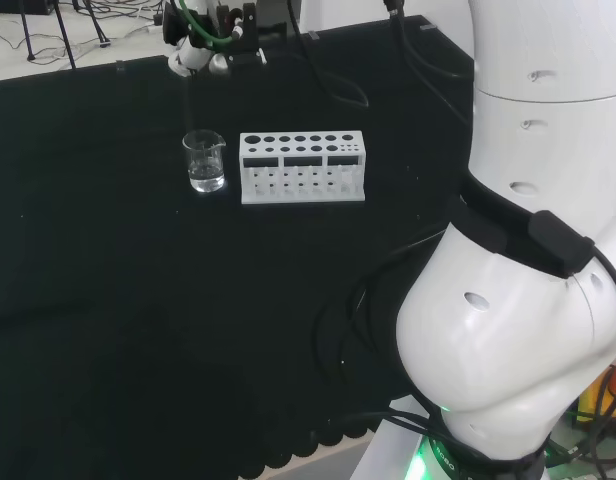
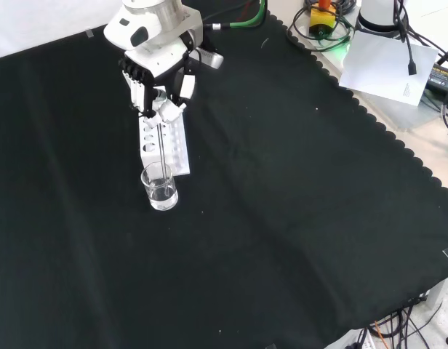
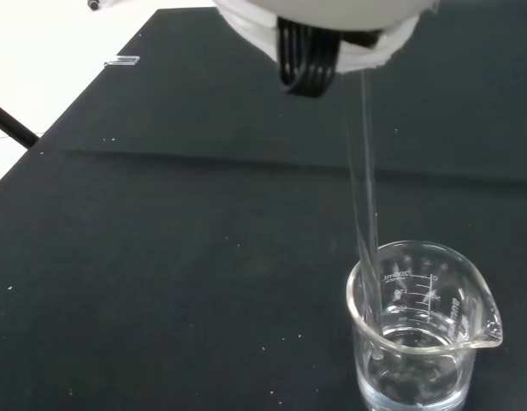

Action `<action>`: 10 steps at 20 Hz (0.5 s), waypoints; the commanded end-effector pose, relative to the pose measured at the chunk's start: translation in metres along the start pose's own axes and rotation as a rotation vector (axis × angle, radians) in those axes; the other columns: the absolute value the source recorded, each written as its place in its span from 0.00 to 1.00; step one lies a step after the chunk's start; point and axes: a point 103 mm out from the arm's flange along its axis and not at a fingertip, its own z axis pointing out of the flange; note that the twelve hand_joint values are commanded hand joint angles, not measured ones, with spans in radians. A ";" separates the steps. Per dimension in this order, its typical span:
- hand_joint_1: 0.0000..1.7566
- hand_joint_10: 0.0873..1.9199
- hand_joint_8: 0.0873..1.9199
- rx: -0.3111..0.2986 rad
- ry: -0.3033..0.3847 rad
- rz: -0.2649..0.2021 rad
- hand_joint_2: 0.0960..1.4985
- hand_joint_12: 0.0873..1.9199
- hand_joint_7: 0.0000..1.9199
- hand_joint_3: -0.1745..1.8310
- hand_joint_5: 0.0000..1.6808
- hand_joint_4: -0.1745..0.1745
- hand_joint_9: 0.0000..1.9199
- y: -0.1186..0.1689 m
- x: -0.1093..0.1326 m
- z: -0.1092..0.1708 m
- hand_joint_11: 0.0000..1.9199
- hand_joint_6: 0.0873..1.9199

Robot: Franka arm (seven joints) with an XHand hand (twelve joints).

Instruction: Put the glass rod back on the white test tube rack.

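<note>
The bench [image 1: 108, 300] is viewed from behind and above the arm's base in the head view, and from the side, looking down, in the front view. The beaker [image 3: 417, 342] is seen close from the wrist; it is shared by all views.

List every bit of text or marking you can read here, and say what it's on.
Beaker: printed scale lines and small figures on its wall, too small to read with certainty.
Rack: no text.
Rod, held in the hand: no text.
Cloth: no text.
</note>
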 end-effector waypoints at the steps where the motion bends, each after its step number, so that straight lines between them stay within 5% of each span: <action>1: 0.75 0.40 0.53 -0.018 -0.009 0.015 0.48 0.34 0.62 0.36 0.70 0.00 0.86 -0.005 -0.008 -0.011 0.84 0.23; 10: 0.75 0.40 0.53 -0.056 -0.018 0.012 0.48 0.34 0.62 0.35 0.70 0.00 0.85 -0.012 -0.009 -0.033 0.84 0.23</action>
